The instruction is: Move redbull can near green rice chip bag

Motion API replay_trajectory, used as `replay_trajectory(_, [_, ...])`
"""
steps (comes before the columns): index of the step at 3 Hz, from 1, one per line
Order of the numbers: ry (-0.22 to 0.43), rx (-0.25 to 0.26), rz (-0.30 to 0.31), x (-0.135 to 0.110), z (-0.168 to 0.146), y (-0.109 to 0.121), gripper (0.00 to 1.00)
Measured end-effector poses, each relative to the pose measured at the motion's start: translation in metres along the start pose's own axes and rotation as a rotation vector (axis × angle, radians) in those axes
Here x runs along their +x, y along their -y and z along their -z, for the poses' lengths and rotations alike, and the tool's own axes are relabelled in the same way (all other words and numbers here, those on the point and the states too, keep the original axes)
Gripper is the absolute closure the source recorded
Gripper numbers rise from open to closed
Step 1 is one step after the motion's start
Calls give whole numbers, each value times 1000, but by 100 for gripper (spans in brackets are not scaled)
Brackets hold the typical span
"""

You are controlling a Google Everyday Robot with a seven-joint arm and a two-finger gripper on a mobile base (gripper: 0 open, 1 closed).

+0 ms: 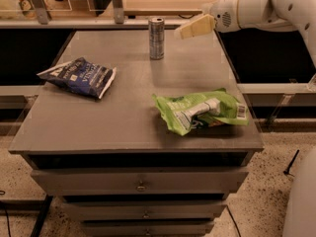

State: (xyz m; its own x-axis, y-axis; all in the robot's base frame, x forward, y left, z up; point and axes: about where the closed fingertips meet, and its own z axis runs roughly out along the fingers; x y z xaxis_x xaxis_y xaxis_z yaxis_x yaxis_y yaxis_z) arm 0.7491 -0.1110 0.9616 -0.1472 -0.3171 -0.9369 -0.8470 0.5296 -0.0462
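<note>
The redbull can (156, 37) stands upright near the far edge of the grey cabinet top (123, 117). The green rice chip bag (200, 111) lies wrinkled at the front right of the top, barcode patch on its right end. My gripper (186, 29) hangs in the air at the far right, just right of the can's top, not touching it. The white arm reaches in from the upper right.
A dark blue snack bag (79, 76) lies at the left of the top. The cabinet has drawers (140, 184) below. A wooden counter with metal posts (117, 4) runs behind the far edge.
</note>
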Motion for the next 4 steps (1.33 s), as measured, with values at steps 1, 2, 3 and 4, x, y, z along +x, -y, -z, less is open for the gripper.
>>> replay_trajectory(1, [84,30,-54,-6,-26,21,0])
replay_trajectory(2, [140,54,-66,-16,-47,30,0])
replay_trajectory(3, [168,41,-78,-17,-69,29,0])
replay_trajectory(4, [162,27,-68,-15,-88,26,0])
